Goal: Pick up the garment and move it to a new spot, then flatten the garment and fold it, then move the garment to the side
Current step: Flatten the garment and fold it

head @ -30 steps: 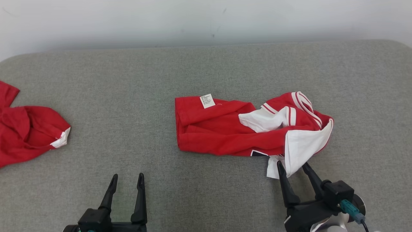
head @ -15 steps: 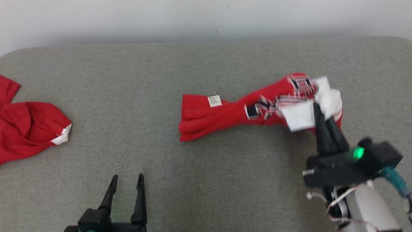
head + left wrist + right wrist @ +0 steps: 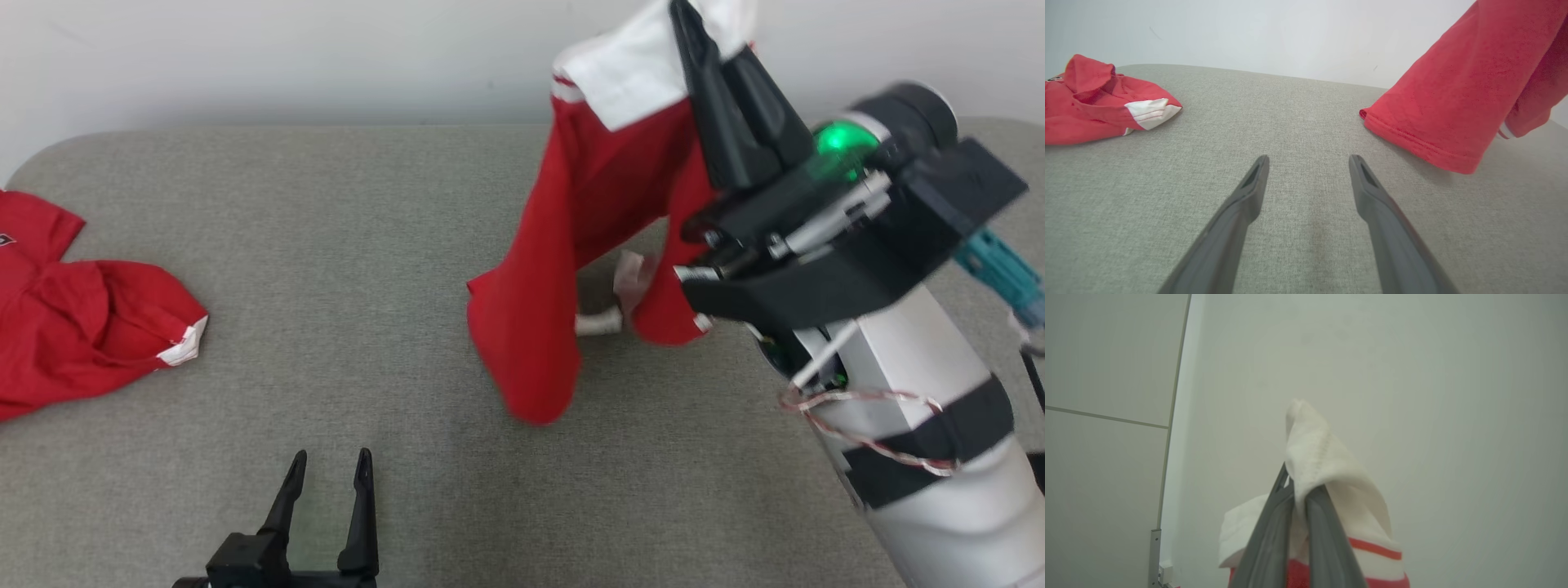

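Observation:
The garment (image 3: 588,220) is red with white panels and red stripes. It hangs from my right gripper (image 3: 710,33), which is raised high at the upper right and shut on a white part of it (image 3: 1310,457). Its red lower end (image 3: 1437,122) drapes down to the grey table, at or just above the surface. My left gripper (image 3: 326,474) rests low at the bottom left, open and holding nothing, with the hanging cloth off to its right.
A second red and white garment (image 3: 73,327) lies crumpled at the table's left edge (image 3: 1098,102). The grey fabric table (image 3: 326,286) ends at a pale wall behind. My right forearm (image 3: 914,392) crosses the right side.
My right gripper shut on the garment's white part and lifted it from the table up and back. The garment went from lying flat to hanging. The head view shifted slightly.

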You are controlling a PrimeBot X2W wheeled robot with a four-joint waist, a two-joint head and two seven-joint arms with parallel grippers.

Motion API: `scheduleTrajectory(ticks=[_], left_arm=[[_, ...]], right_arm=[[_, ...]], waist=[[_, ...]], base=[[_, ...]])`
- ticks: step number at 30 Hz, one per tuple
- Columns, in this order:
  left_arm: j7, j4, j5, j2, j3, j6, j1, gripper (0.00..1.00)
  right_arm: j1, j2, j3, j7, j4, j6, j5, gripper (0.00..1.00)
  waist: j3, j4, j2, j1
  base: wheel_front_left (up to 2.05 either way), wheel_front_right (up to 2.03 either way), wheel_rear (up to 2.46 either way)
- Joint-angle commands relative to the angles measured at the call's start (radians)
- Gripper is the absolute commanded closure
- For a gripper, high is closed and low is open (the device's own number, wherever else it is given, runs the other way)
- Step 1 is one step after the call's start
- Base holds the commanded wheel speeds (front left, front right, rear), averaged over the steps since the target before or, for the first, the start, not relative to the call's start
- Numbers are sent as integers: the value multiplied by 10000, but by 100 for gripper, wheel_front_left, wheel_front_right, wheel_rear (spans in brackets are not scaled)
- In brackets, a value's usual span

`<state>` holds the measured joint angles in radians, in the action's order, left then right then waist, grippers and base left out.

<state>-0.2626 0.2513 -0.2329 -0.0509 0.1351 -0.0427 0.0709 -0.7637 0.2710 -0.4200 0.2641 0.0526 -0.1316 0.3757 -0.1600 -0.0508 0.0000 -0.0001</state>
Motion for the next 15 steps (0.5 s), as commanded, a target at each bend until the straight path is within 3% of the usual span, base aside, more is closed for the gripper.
scheduleTrajectory(ticks=[1, 8, 15], left_arm=[[-34, 33, 32, 8, -16, 24, -102, 0], [-34, 162, -101, 8, 544, -67, 230, 0], [-34, 138, -322, 3, 909, 135, 303, 0]], right_arm=[[-147, -70, -34, 2, 30, 18, 87, 100], [-2835, -222, -1102, 2, 2212, 18, 89, 100], [-4618, -230, -1108, 1, 2614, 20, -8, 100]], waist=[[28, -69, 0, 1], [-161, -999, 0, 1], [-383, -1714, 0, 1]], base=[[0, 0, 0], [0, 0, 0], [0, 0, 0]])
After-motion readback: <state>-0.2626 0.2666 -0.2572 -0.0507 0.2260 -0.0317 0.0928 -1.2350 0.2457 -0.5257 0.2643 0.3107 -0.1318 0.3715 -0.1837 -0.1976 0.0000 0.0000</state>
